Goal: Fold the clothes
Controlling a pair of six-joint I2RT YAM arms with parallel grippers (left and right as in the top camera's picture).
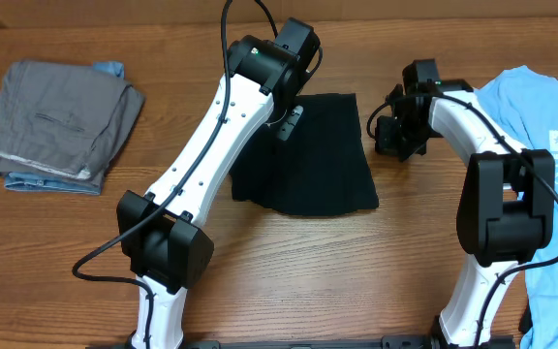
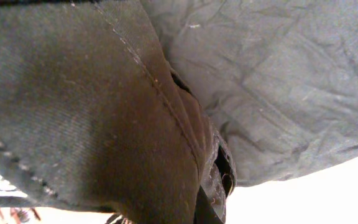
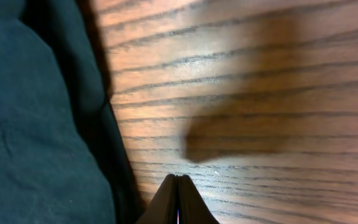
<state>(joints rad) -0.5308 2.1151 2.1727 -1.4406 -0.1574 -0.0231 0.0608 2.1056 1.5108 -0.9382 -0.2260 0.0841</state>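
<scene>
At 9 o'clock a grey folded garment (image 1: 61, 121) sits squared off on a bluish layer, so that stack looks finished.

At the middle of the table (image 1: 356, 271), slightly toward 12 o'clock, lies the black shirt (image 1: 318, 165). It is already gathered into a compact panel, though I judge it only partly folded, since its 6 o'clock hem is uneven. The left gripper (image 1: 291, 121) is over the panel's 11 o'clock corner. In the left wrist view, cloth (image 2: 73, 112) bunches against a finger (image 2: 215, 183), so the pincer appears clamped on a fold of the shirt.

The shirt's long axis runs 12 to 6, with the narrower end at 12 and the wider end at 6. I cannot tell where the collar is.

The right gripper (image 1: 392, 136) is just beside the shirt's 3 o'clock edge. Its fingers are pressed together on nothing (image 3: 178, 196), over bare wood (image 3: 260, 93), and the dark fabric (image 3: 30, 137) is next to them.

At 3 o'clock the light blue T-shirt (image 1: 541, 126) lies spread flat and unfolded. It runs 12 to 6 and is partly cut off by the frame edge.

By my estimate, 1 shirt is partway folded and 1 has not been started.
</scene>
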